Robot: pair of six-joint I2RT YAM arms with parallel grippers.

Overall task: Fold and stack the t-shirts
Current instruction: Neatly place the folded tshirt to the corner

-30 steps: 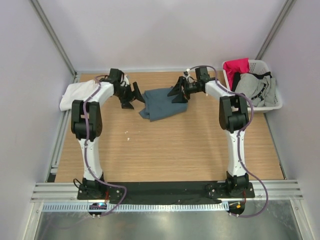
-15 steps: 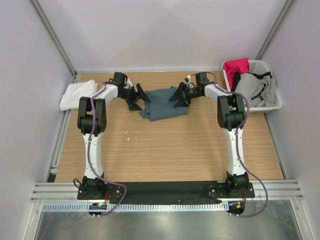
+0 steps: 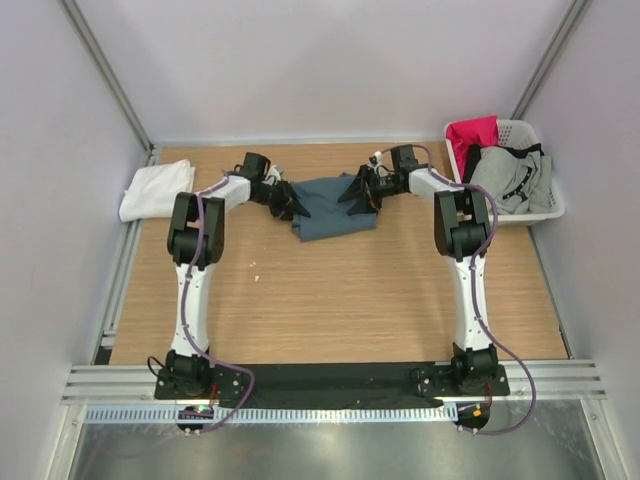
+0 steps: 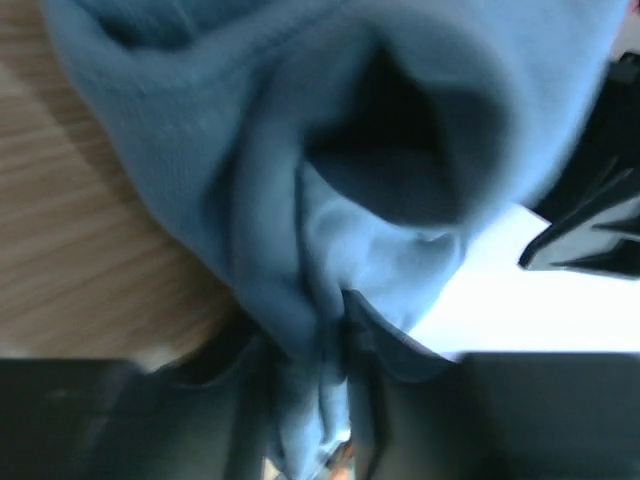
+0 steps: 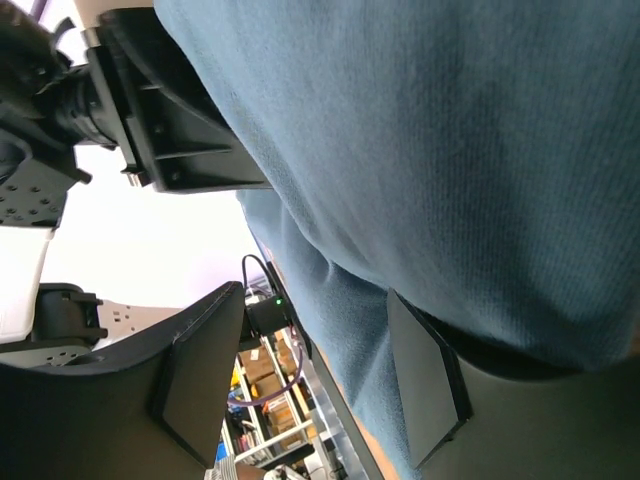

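Note:
The slate-blue t-shirt [image 3: 330, 210] lies bunched at the back middle of the table. My left gripper [image 3: 291, 205] is at its left edge, shut on a pinched fold of the blue cloth [image 4: 250, 150]; the left wrist view shows the fold squeezed in my left gripper [image 4: 330, 380]. My right gripper [image 3: 357, 190] is at the shirt's right edge, open. In the right wrist view the blue cloth [image 5: 480, 150] drapes over one pad and hangs into my right gripper [image 5: 310, 375]. The white t-shirt [image 3: 155, 190] lies folded at the back left.
A white basket [image 3: 527, 126] at the back right holds red, grey and dark clothes. The wooden table [image 3: 330, 300] is walled on three sides. Metal rails run along its near edge by the arm bases.
My left gripper has moved slightly right to the blue t-shirt's left edge and shut on it. The right gripper shifted slightly early on and stays open.

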